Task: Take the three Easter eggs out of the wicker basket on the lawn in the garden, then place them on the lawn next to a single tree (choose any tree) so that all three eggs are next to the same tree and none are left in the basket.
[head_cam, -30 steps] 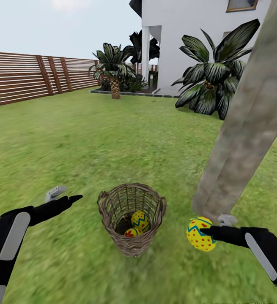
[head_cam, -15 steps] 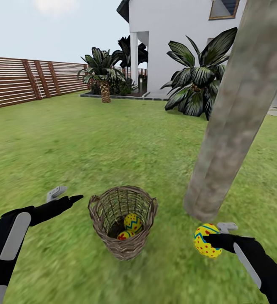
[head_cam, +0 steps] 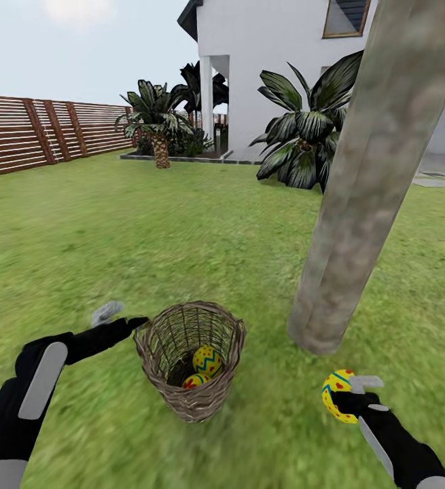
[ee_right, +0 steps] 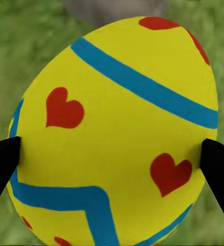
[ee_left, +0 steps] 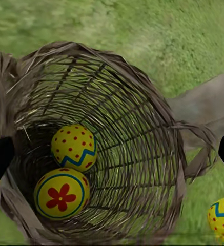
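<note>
beside the tree (head_cam: 358, 204), right tool (head_cam: 348, 397) grips a half-hidden egg (head_cam: 336, 394); left tool (head_cam: 123, 317) gapes.

head: looked down over lawn (head_cam: 113, 224) | left wrist: close above basket (ee_left: 142, 118) | right wrist: very close on egg (ee_right: 117, 133); head saw both

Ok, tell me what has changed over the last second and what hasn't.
The right gripper, shut on the heart-painted egg, has carried it lower and nearer the robot, on the near side of the tree. The left gripper has edged up to the wicker basket's rim, open. The camera itself shifted. Unchanged: two eggs, dotted and flowered, lie in the basket.
</note>
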You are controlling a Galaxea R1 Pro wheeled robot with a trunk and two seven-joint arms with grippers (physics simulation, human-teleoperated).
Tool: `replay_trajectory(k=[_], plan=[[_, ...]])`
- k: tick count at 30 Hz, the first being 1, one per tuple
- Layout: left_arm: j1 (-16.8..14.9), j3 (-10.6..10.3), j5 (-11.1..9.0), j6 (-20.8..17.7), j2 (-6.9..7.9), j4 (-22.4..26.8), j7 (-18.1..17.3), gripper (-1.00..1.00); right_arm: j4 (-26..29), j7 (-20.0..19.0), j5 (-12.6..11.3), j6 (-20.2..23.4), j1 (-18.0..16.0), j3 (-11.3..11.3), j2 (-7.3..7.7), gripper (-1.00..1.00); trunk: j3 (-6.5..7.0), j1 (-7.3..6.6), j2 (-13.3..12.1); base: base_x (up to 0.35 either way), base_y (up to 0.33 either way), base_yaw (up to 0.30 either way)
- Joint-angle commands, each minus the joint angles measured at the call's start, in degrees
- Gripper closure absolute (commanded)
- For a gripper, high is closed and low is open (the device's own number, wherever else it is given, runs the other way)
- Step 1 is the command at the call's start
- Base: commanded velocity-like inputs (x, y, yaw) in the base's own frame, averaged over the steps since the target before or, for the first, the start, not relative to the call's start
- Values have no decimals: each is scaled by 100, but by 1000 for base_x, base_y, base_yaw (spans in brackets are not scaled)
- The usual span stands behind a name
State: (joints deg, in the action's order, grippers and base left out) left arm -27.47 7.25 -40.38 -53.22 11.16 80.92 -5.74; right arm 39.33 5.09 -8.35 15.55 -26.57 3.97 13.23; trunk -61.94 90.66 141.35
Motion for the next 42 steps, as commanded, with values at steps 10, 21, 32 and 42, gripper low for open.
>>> replay_trajectory(k=[10, 21, 32, 42], plan=[[-4, -928, 74, 13, 0, -8, -33, -100, -1486, 61, 228, -1731, -619, 42, -341, 100, -5, -1, 2, 0, 0, 0], [-4, -1006, 74, 13, 0, -22, -33, -100, -2920, 63, 228, -2212, -1411, 40, -433, 100, -5, -1, 2, 0, 0, 0], [-4, -949, 81, 4, 19, -22, -35, -100, -2884, 63, 241, -2234, -1421, 24, -394, 100, -96, 102, 190, 0, 0, 0], [-4, -956, 83, -4, 18, -24, -33, -100, -2894, 63, 251, -2528, -1412, 46, -417, 100, -318, 128, 203, 0, 0, 0]])
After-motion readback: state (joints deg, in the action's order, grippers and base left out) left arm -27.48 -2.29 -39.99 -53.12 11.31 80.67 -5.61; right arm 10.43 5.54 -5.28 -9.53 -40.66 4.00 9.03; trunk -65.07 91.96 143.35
